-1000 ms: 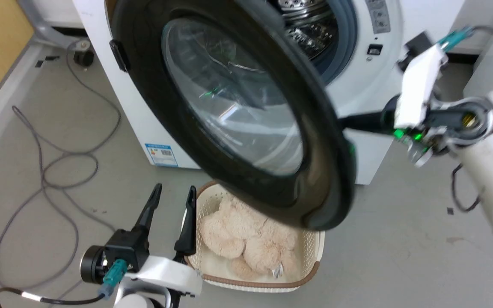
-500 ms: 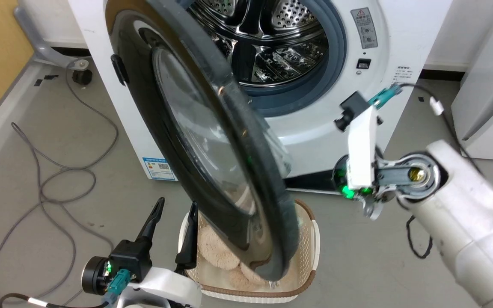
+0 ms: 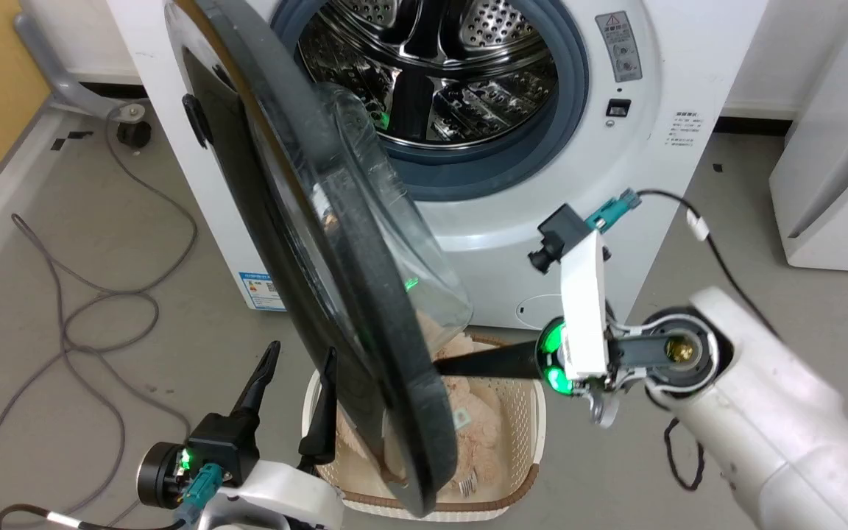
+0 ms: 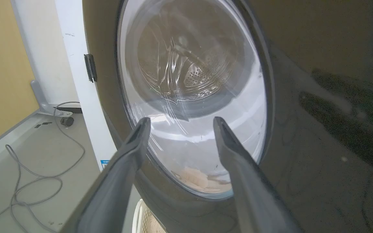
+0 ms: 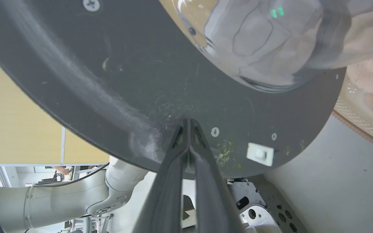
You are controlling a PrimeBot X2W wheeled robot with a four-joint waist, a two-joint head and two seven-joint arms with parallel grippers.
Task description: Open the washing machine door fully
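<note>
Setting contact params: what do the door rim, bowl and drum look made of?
Door rim: dark plastic, likely; glossy outside, matte and scuffed inside, with screw heads.
Bowl: clear, glossy, see-through; glass or plastic, can't tell.
Drum: bright perforated metal, probably stainless steel, judging by its mirror-like reflections.

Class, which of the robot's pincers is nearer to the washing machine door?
Right. The right pincer, shut, has its tips against the inner face of the washing machine door; the left pincer, open, points at its outer glass, seemingly just short of it.
</note>
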